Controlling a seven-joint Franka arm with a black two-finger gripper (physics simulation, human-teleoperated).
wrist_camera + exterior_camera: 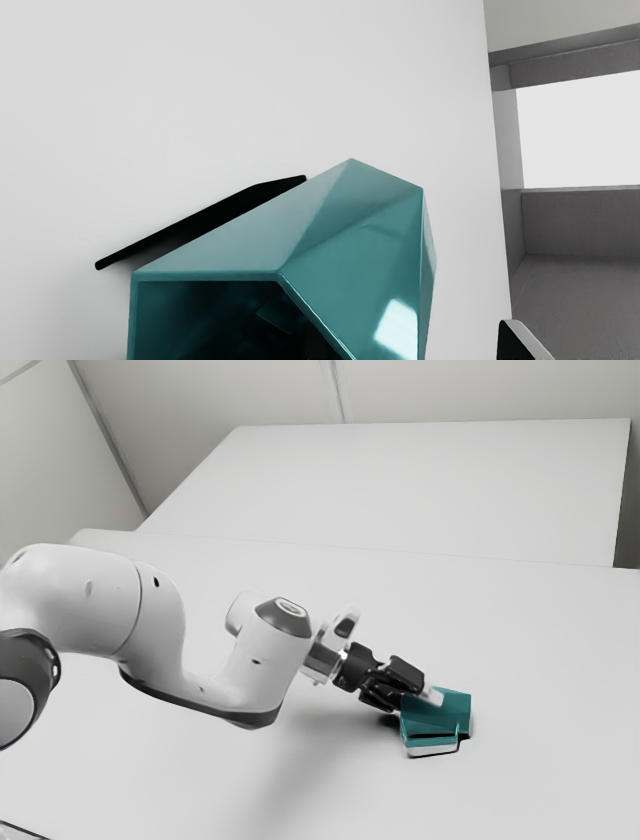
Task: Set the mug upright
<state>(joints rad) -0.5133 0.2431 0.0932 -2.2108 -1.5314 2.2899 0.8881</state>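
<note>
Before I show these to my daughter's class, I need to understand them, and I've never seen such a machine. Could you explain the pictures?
The machine is one jointed robot arm ending in a black two-finger gripper. The exterior view looks from the arm's side; the arm comes in from that view's left. The wrist view comes from a camera on its hand, with one fingertip at the edge.

On the pale table is a teal, angular mug. It looks tipped over, its mouth toward the gripper. The gripper is right at it but looks open, so nothing seems gripped.
</note>
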